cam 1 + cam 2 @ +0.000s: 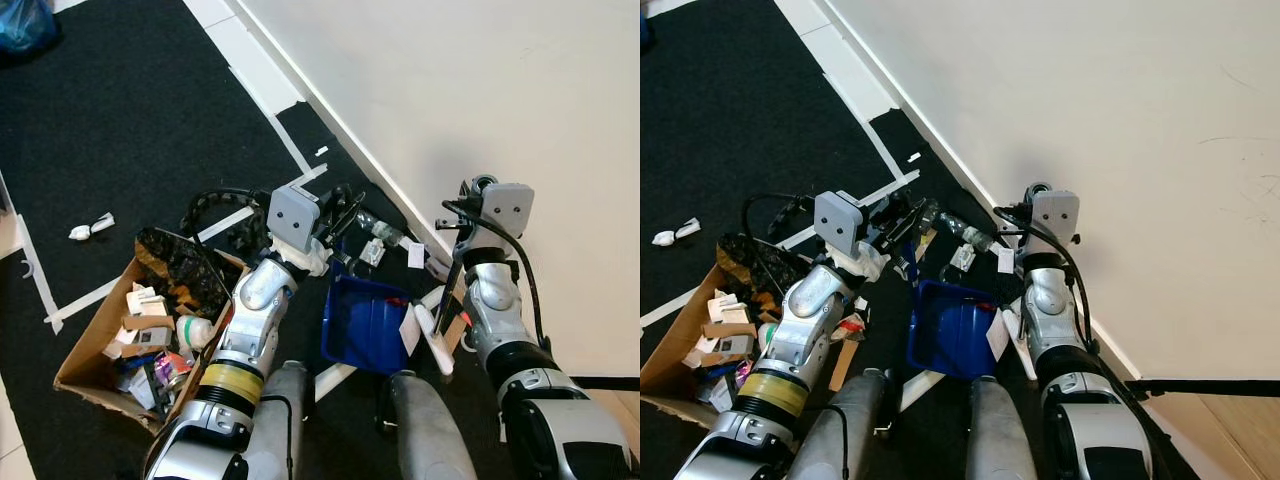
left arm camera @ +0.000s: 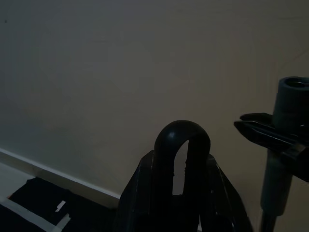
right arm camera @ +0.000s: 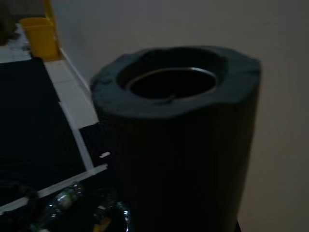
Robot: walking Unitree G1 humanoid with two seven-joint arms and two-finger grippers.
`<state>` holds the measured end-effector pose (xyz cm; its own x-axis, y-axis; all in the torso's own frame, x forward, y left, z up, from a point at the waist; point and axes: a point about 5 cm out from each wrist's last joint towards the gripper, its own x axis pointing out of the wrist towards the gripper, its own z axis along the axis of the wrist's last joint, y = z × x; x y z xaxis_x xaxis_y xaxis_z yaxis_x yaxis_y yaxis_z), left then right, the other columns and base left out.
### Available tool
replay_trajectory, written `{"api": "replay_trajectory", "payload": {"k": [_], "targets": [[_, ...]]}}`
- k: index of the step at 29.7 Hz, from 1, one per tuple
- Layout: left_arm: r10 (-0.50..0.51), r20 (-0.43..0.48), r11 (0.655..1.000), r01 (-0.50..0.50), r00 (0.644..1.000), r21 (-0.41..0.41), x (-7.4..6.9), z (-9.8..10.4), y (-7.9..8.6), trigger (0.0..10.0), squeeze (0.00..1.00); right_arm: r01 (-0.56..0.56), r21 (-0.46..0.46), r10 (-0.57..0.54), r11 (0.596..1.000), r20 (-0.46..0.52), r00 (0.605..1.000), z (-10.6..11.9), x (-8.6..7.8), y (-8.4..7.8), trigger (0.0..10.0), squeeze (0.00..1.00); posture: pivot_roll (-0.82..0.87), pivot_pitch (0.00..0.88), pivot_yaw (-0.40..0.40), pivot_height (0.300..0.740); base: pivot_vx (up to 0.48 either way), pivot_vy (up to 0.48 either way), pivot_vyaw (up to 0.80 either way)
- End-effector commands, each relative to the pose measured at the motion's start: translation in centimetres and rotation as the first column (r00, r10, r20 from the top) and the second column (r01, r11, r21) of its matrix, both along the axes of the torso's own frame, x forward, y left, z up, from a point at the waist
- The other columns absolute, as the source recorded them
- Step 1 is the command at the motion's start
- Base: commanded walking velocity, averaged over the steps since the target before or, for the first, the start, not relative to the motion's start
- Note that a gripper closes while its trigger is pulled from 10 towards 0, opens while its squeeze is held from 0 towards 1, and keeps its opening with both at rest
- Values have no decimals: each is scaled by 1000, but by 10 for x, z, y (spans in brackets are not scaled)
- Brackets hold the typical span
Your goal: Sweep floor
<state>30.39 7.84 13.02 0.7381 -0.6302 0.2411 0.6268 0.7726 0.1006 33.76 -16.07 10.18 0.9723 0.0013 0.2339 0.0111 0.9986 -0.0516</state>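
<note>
A blue dustpan (image 1: 362, 322) stands on the black carpet between my arms, close to the wall. Its black loop handle (image 2: 182, 159) sits between the fingers of my left gripper (image 1: 343, 210), which is shut on it. My right gripper (image 1: 456, 217) is shut on the broom pole, whose grey foam-covered top (image 3: 176, 121) rises just above the fingers. The pole's top (image 2: 291, 96) also stands to one side in the left wrist view. Beyond the dustpan, by the skirting, lie a clear plastic bottle (image 1: 381, 230) and paper scraps (image 1: 415, 254).
A cardboard box (image 1: 95, 375) full of rubbish stands to my left. A crumpled white paper (image 1: 90, 227) lies on the carpet beyond it. White tape lines (image 1: 262, 105) cross the carpet. The wall (image 1: 480, 90) runs along my right. A yellow bin (image 3: 41, 35) stands far along it.
</note>
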Motion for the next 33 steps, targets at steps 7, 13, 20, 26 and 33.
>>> {"api": "replay_trajectory", "payload": {"k": [7, 13, 20, 26, 33], "targets": [[-24, -16, 999, 24, 1000, 28, -6, -9, -11, 10000, 0, 15, 38, -18, 999, 63, 998, 11, 0, -11, 10000, 0, 108, 318, -37, 740, 0, 0, 0], [11, -4, 999, -11, 1000, 49, -5, -10, -9, 10000, 0, 49, -76, -34, 996, 192, 981, 50, 8, -32, 10000, 0, 91, 319, -43, 740, 0, 0, 0], [90, 23, 993, -91, 996, 74, -1, -8, -1, 10000, 0, 85, -112, -52, 990, 270, 961, 80, 11, -49, 10000, 0, 88, 333, -50, 740, 0, 0, 0], [124, 21, 989, -125, 992, 76, -2, -11, 4, 10000, 0, 102, -149, -59, 984, 271, 961, 86, 13, -54, 10000, 0, 91, 346, -57, 740, 0, 0, 0], [138, 19, 987, -139, 990, 78, -8, -13, 6, 10000, 0, 91, -266, -51, 960, 153, 987, 58, 10, -49, 10000, 0, 115, 366, -62, 740, 0, 0, 0]]}}
